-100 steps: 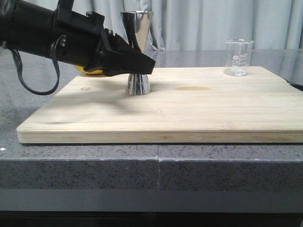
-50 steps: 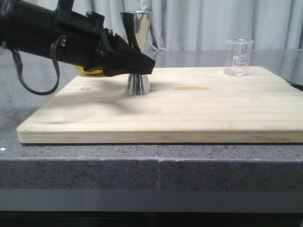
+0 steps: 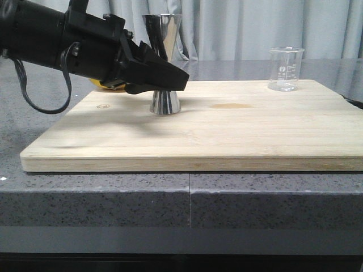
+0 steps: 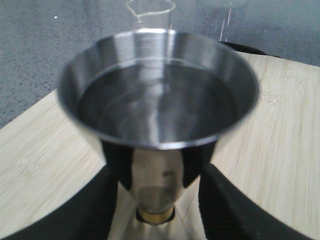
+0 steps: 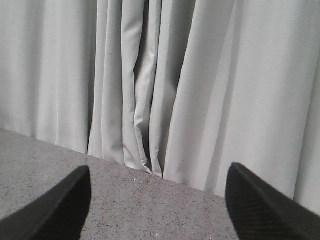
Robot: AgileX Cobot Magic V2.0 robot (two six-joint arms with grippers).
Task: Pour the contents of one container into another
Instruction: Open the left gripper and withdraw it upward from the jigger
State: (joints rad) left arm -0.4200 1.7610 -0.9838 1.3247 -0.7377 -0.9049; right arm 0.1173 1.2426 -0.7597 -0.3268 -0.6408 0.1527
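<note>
The left gripper (image 3: 170,79) is opening around the jigger's waist, base seemingly on the board (image 3: 227,130). The beaker (image 3: 285,69) stands well apart, untouched — pouring not begun. The right gripper (image 5: 155,210), spread wide, faces curtains — both steps remain.

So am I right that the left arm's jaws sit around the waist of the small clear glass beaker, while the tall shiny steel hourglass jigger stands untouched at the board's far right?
Not quite: the two vessels are swapped. The left gripper has its jaws around the tall shiny steel hourglass jigger, as the left wrist view shows. The small clear glass beaker is what stands untouched at the far right of the wooden board.
</note>
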